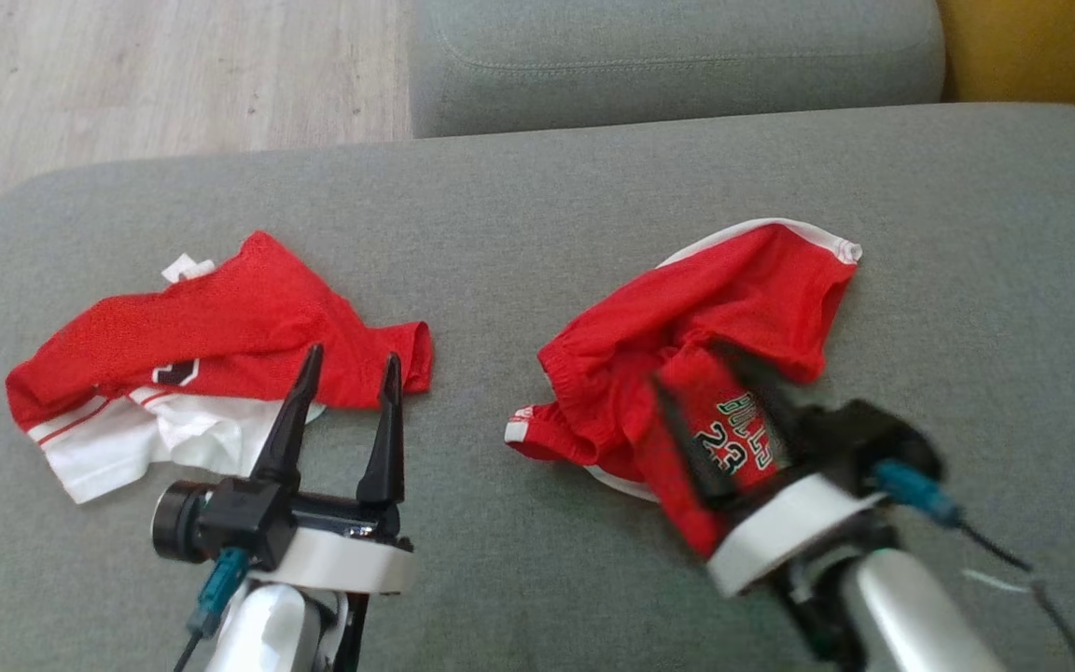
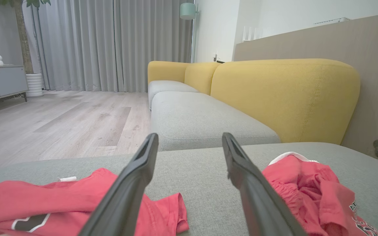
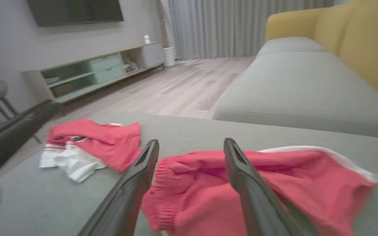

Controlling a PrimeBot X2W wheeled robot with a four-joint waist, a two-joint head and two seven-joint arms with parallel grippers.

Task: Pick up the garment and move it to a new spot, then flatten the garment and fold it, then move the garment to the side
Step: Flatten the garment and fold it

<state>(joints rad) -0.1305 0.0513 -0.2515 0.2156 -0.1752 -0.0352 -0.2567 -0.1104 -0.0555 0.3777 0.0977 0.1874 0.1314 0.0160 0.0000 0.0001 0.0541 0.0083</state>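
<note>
Lettered garment [image 1: 733, 299]: red, white trim, dark "BULLS 23" print outlined in white. Striped garment [image 1: 220, 327]: red, white panel crossed by red stripes, black-and-white emblem seen. Sofa seat [image 1: 537, 187]: grey. Backrest [image 2: 284, 95]: mustard yellow. Floor [image 1: 127, 75]: pale wood grain.

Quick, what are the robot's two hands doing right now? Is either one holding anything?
Left hand: open, holding nothing.
Right hand: open, fingers spread over the red shorts, not gripping them.

A grey sofa cushion [image 1: 537, 187] carries crumpled red shorts [image 1: 733, 308]; left of the shorts lies a red-and-white garment [image 1: 220, 327].
</note>
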